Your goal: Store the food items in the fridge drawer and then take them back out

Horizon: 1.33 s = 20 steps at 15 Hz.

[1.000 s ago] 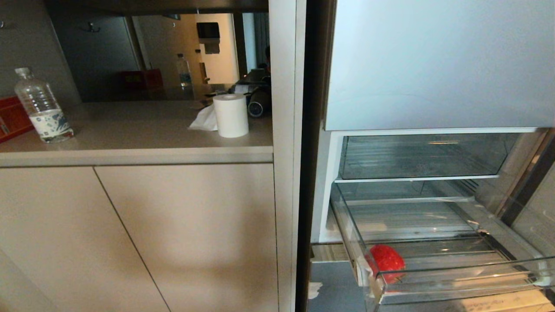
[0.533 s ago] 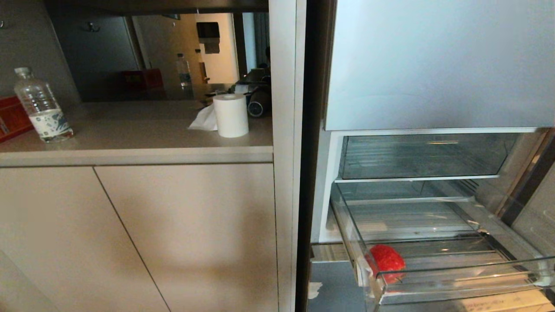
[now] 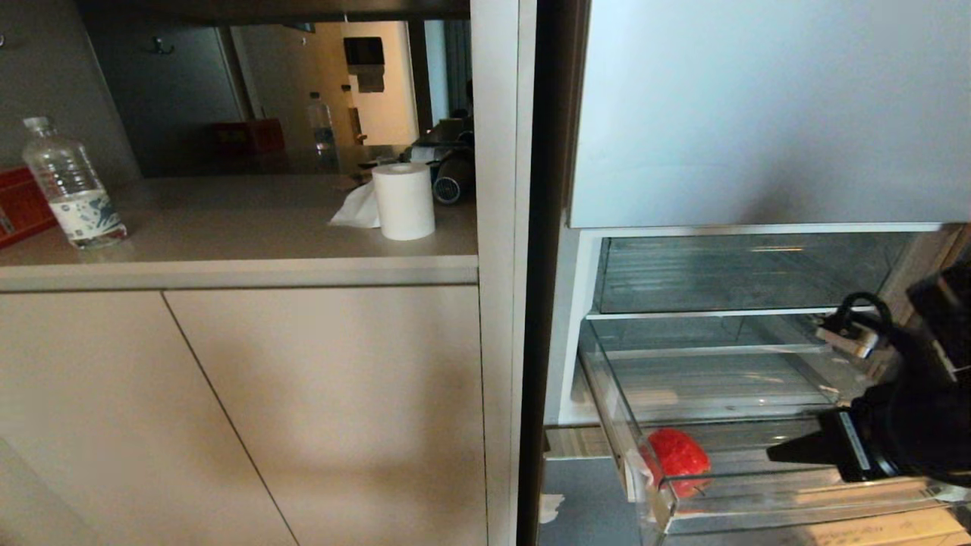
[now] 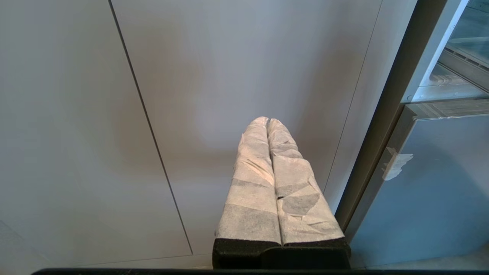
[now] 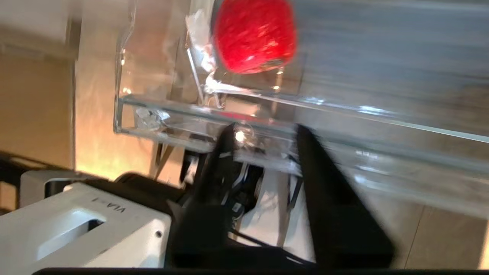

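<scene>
Honestly, the right tool (image 3: 774, 453), fingers spread, nearing from three o'clock, could clip the fridge drawer (image 3: 796, 516) wall and miss the red food item (image 3: 677, 457)

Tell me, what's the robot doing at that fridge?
The clear fridge drawer is pulled out, and one red food item sits in its front left corner. The right gripper is out in front of the drawer with its fingers apart, holding nothing and pointing toward that red item. The left gripper is shut, empty, and parked by the cabinet doors.
</scene>
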{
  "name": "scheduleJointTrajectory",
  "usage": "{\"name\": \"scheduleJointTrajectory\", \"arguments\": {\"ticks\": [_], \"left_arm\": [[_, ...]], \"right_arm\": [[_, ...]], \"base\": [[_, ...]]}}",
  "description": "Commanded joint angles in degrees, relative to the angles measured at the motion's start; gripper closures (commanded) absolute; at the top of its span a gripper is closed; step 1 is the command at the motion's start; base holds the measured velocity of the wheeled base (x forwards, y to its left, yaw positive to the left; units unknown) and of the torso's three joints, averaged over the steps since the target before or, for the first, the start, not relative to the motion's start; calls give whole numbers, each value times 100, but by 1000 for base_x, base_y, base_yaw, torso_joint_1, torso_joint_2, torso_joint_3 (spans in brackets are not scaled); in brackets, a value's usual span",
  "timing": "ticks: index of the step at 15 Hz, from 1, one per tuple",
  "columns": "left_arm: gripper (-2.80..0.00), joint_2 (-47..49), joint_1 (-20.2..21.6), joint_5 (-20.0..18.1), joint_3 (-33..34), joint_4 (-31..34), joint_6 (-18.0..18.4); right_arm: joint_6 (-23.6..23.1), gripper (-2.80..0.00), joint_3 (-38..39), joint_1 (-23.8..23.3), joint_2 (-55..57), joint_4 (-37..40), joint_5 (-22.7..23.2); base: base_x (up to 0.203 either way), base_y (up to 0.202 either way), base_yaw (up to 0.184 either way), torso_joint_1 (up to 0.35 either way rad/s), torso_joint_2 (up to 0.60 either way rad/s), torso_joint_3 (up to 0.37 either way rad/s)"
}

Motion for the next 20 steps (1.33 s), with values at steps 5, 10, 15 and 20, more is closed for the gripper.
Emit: {"name": "scheduleJointTrajectory", "arguments": {"ticks": [5, 10, 15, 20], "left_arm": [[0, -11, 0, 2, 0, -6, 2], [0, -11, 0, 2, 0, 3, 2], [0, -11, 0, 2, 0, 3, 2], [0, -11, 0, 2, 0, 3, 2]], "right_arm": [[156, -280, -402, 267, 1277, -15, 34], [420, -280, -691, 428, 2075, -400, 16], [681, -280, -824, 603, 2462, -730, -123], [689, -280, -871, 603, 2751, -739, -391]], "base": [[0, 0, 0, 0, 0, 0], [0, 0, 0, 0, 0, 0], [0, 0, 0, 0, 0, 0], [0, 0, 0, 0, 0, 0]]}}
